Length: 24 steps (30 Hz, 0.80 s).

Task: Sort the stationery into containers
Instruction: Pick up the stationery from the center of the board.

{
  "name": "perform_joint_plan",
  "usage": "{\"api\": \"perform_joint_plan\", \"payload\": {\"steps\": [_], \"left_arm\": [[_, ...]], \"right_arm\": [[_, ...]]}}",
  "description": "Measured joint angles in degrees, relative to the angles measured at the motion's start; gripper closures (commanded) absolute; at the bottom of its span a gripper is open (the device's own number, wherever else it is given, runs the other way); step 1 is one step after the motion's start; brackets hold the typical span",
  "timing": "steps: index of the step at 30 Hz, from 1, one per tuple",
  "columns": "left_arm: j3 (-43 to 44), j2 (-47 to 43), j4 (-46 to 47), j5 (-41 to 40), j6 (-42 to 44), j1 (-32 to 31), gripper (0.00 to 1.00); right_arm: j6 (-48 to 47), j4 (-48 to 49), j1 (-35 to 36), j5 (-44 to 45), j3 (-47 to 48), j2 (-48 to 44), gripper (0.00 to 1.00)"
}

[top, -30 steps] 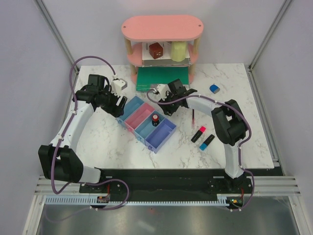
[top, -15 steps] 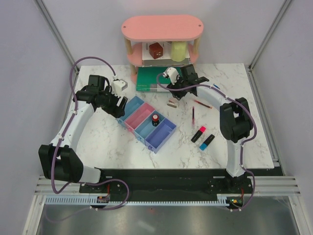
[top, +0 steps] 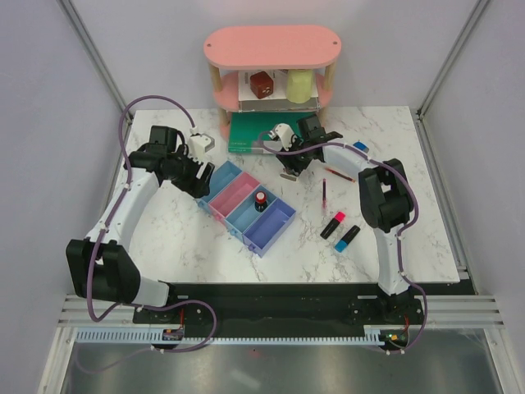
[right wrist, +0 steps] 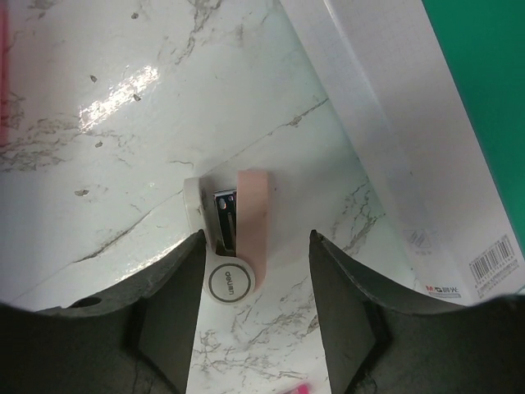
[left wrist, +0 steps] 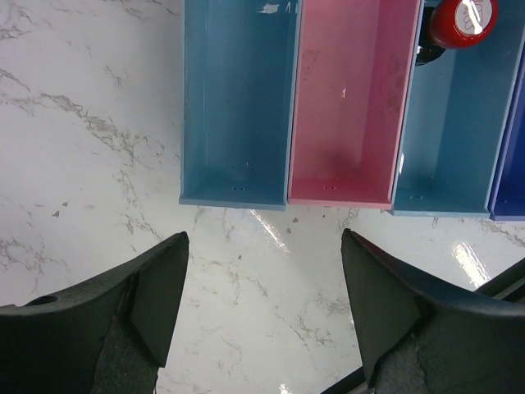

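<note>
The four joined bins (top: 234,190) lie slantwise on the desk (top: 180,238): light blue (left wrist: 238,90), pink (left wrist: 349,90), blue (left wrist: 455,139), then purple-blue (top: 272,227). The red-black round piece (top: 261,199) stands in the blue bin, at its far end as the left wrist camera sees it. The light blue and pink bins hold nothing.

The left pincer (left wrist: 262,240) hangs over bare desk just off the short end of the bins, in line with the seam between the light blue and pink ones. Its jaws are wide and hold nothing.

The right pincer (right wrist: 256,242) is down over the beige piece (right wrist: 234,234), to the right of the bins and a little beyond them. Its jaws are wide, with the piece lying flat on the desk between the fingers (right wrist: 168,320). I cannot tell whether either finger touches it.

The other stationery all lies on the desk to the right of the bins. The red pen (top: 325,193) is nearest. The pink highlighter (top: 332,224) and blue highlighter (top: 347,238) lie side by side, further right and nearer the arm bases. The small blue piece (top: 359,148) is furthest off, well apart from the bins.

The green book (top: 246,135) lies beyond the bins, and the pink shelf (top: 271,48) stands behind it.
</note>
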Motion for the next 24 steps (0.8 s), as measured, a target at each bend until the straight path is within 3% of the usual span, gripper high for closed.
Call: {"api": "perform_joint_plan", "payload": {"steps": [24], "left_arm": [[-1.60, 0.68, 0.17, 0.04, -0.44, 0.00, 0.19]], "right_arm": [[-0.02, -2.47, -0.72, -4.63, -1.86, 1.77, 0.41]]}}
